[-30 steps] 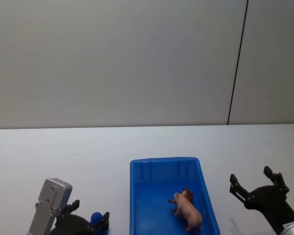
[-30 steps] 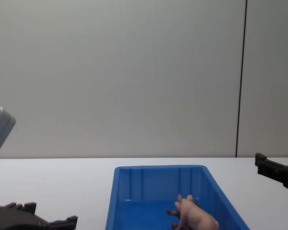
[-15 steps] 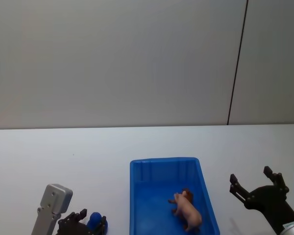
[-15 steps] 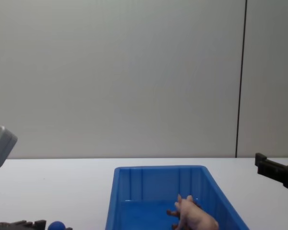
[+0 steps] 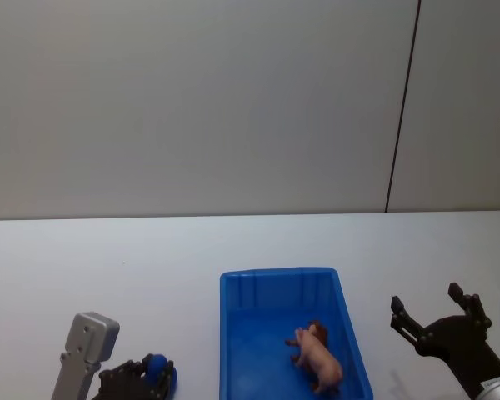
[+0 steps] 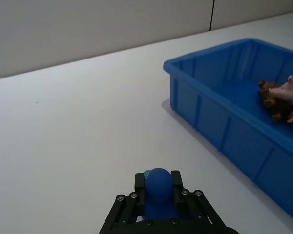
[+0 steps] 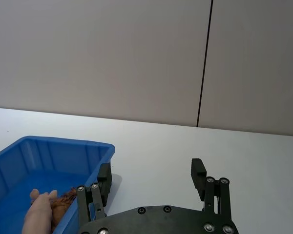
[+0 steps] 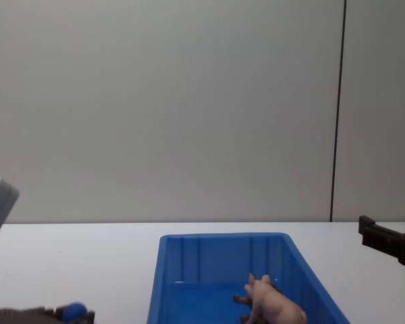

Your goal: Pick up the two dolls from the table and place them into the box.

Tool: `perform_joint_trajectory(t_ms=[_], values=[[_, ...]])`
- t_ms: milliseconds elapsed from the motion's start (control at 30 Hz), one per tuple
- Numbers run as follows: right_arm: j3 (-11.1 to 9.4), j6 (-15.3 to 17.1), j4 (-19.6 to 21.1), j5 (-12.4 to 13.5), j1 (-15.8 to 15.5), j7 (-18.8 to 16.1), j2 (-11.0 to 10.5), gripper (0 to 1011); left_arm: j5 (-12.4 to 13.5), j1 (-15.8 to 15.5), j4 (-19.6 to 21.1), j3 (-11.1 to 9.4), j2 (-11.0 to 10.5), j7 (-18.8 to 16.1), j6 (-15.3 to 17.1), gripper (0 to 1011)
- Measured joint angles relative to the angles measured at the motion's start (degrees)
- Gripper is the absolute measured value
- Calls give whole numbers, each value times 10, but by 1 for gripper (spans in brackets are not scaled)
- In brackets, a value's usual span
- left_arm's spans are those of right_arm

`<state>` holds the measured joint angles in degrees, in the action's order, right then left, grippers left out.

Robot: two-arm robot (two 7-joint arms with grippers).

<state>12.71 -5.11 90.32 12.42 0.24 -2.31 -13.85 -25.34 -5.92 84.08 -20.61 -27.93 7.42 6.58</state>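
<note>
Worktop (image 5: 150, 250): plain white, flat, extending to a grey wall behind.

Box (image 5: 233, 333): bright blue bin with ribbed upright walls and thick rim, standing on the worktop at centre, between the two arms.

Pink pig (image 5: 321, 358): pale pink figurine, inside the box, on its floor toward the right wall and near end.

Brown animal (image 5: 317, 327): dark brown figurine, inside the box, lying against the pig's head end and partly hidden by it; the two touch.

Left claw (image 6: 159, 191): low over the worktop, left of the box and apart from it, near the front edge of the head view. Its black fingers (image 6: 139, 181) are clenched on a small blue doll with a round head, a trace of teal showing beside it.

Right claw (image 7: 151, 179): above the worktop, right of the box, just beside its right wall. Fingers (image 7: 198, 169) spread wide, released, nothing between them.
</note>
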Motion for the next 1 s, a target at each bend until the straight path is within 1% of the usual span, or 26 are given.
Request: perform_joint_trajectory(t_ms=[267,433,700,1000], values=[[0,0,0,0,0,0,0,1001,0,-5,20,6,1,0,-26,270],[0,0,0,0,0,0,0,1001,4,-11,35,9,2,7,-39,245],[0,0,0,0,0,0,0,1001,9,-30,52,12,9,45,-53,205],[0,0,0,0,0,0,0,1001,8,-56,50,10,26,107,-62,153]])
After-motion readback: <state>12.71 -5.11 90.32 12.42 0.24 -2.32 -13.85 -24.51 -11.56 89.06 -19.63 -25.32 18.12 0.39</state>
